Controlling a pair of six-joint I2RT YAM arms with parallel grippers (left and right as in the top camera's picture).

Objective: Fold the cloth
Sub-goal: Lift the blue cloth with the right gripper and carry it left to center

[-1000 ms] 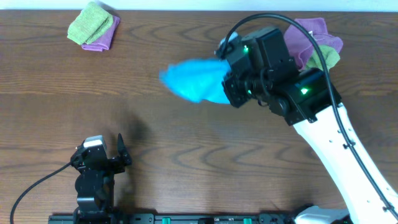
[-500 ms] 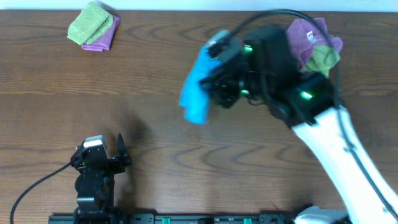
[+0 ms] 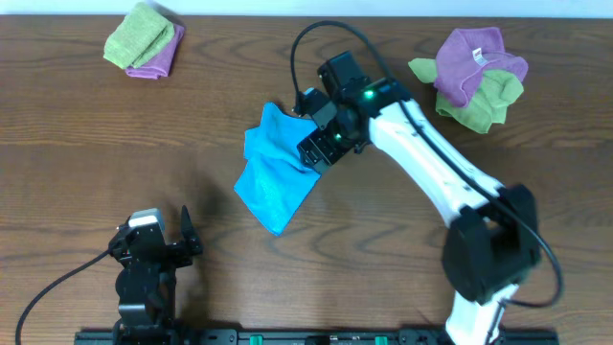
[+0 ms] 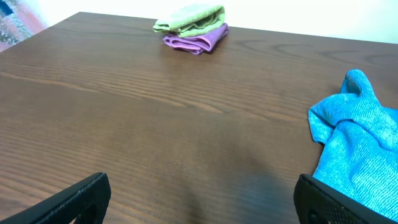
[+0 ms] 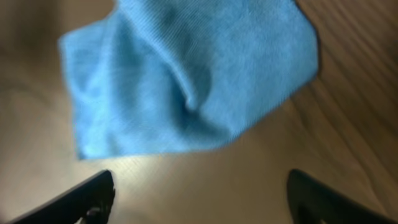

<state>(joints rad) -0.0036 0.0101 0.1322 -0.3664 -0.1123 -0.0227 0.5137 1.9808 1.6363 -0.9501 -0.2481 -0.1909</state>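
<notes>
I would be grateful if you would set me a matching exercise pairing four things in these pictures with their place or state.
Things:
1. blue cloth
2. folded green-and-purple pile
3. loose purple-and-green heap
4. right tool

Place or state:
A. open, holding nothing
B. far left corner
C. crumpled, in the middle
D. far right side

Pairs: 1-C, 2-B, 3-D, 4-A

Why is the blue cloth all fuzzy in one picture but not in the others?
Right wrist view: the blue cloth and the table look soft and smeared, either blur or poor focus. Left wrist view: sharp, so you can see the cloth's fluffy weave, and the wood has a dull sheen. Overhead view: clear, with even light.
</notes>
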